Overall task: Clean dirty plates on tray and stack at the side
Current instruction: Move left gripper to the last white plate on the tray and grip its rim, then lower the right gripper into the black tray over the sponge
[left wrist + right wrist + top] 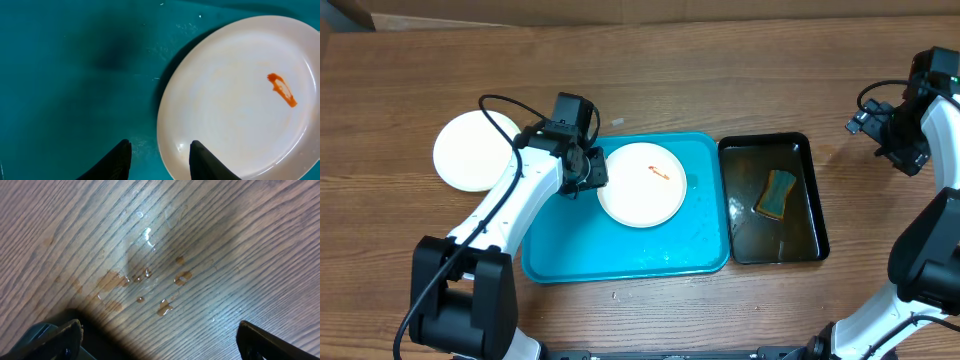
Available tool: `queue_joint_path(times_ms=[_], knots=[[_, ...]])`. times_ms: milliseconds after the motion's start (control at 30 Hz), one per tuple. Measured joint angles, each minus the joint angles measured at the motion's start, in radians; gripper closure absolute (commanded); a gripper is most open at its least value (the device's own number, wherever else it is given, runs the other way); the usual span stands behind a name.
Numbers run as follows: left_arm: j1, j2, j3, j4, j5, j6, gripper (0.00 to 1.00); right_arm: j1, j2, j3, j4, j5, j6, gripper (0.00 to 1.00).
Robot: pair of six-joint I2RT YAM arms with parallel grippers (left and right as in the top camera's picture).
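Note:
A white plate (641, 184) with a red-orange smear (658, 174) lies on the turquoise tray (620, 255). A second white plate (470, 150) rests on the wood table left of the tray, and I see no smear on it. My left gripper (594, 170) hovers low at the left rim of the plate on the tray. In the left wrist view its jaws (160, 144) stand apart, one finger over the tray (60, 75) and the other over the plate (240, 95), whose rim passes between them. The smear (282, 90) sits further in. My right gripper (159, 330) is wide open over bare wet wood.
A black tub (775, 145) of brownish water with a sponge (777, 194) stands right of the tray. The right arm (905, 130) hangs over the table's far right. Water drops (165, 305) lie on the wood beneath it.

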Motion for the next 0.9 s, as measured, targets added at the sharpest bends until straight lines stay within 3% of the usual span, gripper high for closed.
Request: queue_joint_path(times_ms=[333, 400, 433, 500, 633, 767, 900], knots=[[-0.062, 0.0, 0.0, -0.004, -0.038, 0.015, 0.57, 0.0, 0.0, 0.0, 0.171, -0.08, 0.001, 0.0], [-0.063, 0.0, 0.0, -0.006, -0.044, 0.015, 0.56, 0.0, 0.0, 0.0, 0.117, -0.194, 0.003, 0.0], [-0.063, 0.0, 0.0, -0.007, -0.048, 0.015, 0.56, 0.0, 0.0, 0.0, 0.095, -0.251, 0.001, 0.04], [-0.063, 0.0, 0.0, -0.008, -0.051, 0.015, 0.56, 0.0, 0.0, 0.0, 0.072, -0.369, -0.03, 0.22], [-0.064, 0.0, 0.0, -0.021, -0.055, 0.014, 0.55, 0.001, 0.0, 0.0, -0.032, -0.555, -0.106, 0.32], [-0.064, 0.0, 0.0, -0.026, -0.058, 0.014, 0.55, 0.014, -0.009, 0.0, -0.156, -0.612, -0.16, 0.33], [-0.064, 0.0, 0.0, -0.026, -0.059, 0.014, 0.55, 0.06, -0.043, 0.0, -0.245, -0.543, -0.164, 0.33]])
